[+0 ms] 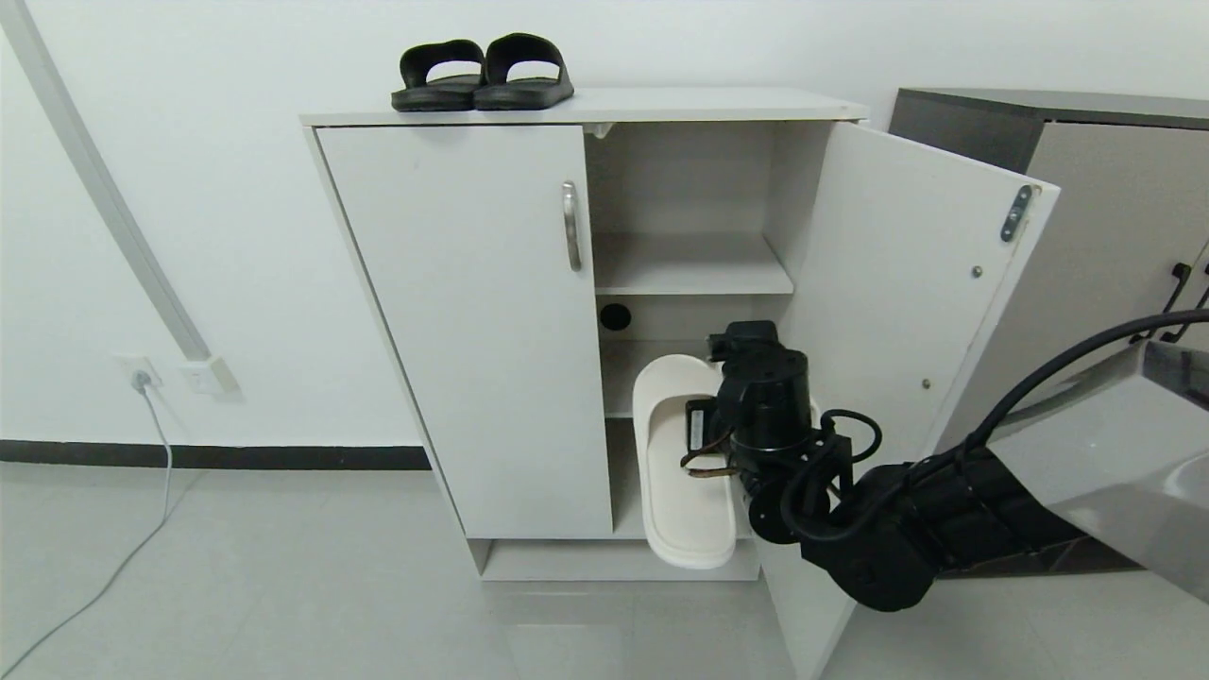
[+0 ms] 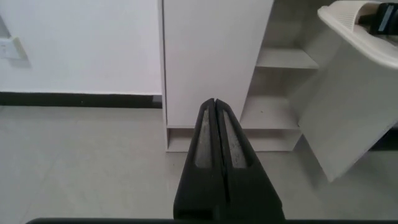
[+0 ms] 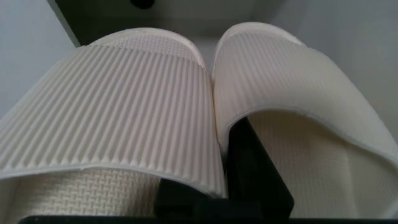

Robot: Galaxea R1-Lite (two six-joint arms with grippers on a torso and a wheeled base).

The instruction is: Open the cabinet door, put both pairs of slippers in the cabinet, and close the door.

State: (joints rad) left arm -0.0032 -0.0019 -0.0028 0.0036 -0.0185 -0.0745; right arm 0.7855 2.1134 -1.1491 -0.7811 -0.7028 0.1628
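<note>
1. White slippers lie side by side in the right pincer. One dark finger shows under each strap, so the pincer is judged to be pinching the pair.
2. Step in hand, as judged: stowing the first pair. The right door of the cabinet stands open, just beside this pincer.
3. The pair sits at the mouth of the lower compartment. Its heel ends hang below the pincer, outside the cabinet front.
4. Next move calls for advancing the pincer inward and down until the soles rest on a shelf, then spreading the fingers and backing out clear of the door.
5. Black slippers lie on the cabinet top, well above the right pincer and to its left, not yet stowed.
6. Left pincer is pressed together, holds nothing, and faces the cabinet from well apart.
</note>
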